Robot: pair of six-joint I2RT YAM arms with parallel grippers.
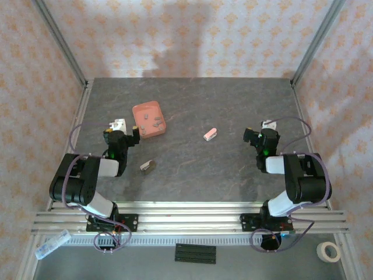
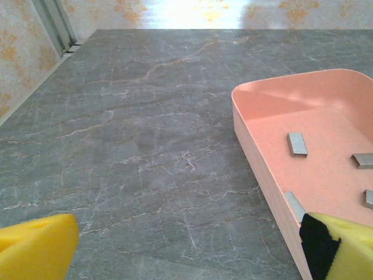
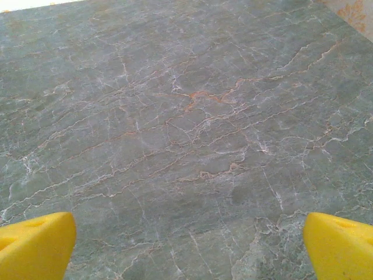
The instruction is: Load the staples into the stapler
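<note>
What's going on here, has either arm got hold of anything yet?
Nothing is held yet. Both grippers are open and empty. The left gripper sits beside the salmon tray, where the staples lie loose; the right gripper hangs over bare table. The stapler lies untouched on the table between the two.

The table (image 1: 192, 175) was dark grey stone with pale and rusty veins; the walls (image 1: 175, 35) wore pale pink paper with orange floral motifs. The tray (image 2: 256, 169) was salmon-pink, its staples (image 2: 297, 143) grey, the stapler (image 1: 210, 134) pale pink and white, and the right gripper (image 3: 186, 256) had bright yellow fingertips (image 3: 35, 248).
</note>
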